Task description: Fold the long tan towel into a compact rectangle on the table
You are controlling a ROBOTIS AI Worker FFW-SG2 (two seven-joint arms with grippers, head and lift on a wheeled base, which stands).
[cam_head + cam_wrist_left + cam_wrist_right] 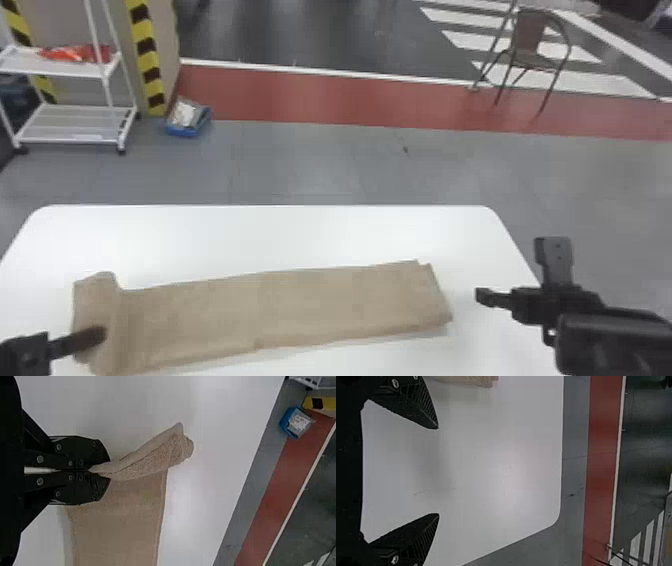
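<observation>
White table [300, 230] ahead! Head view: tan towel [280, 310] stretched across six o'clock, my left gripper [100, 334] at eight, right gripper [517, 267] at four. Long strip made, I'd judge; end-folding barely begun, most remains. Left wrist view: I'm pinching the towel's end. Right wrist view: wide apart, empty.

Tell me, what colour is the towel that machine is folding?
The towel is plain tan, a sandy light brown; it shows best in the head view.
</observation>
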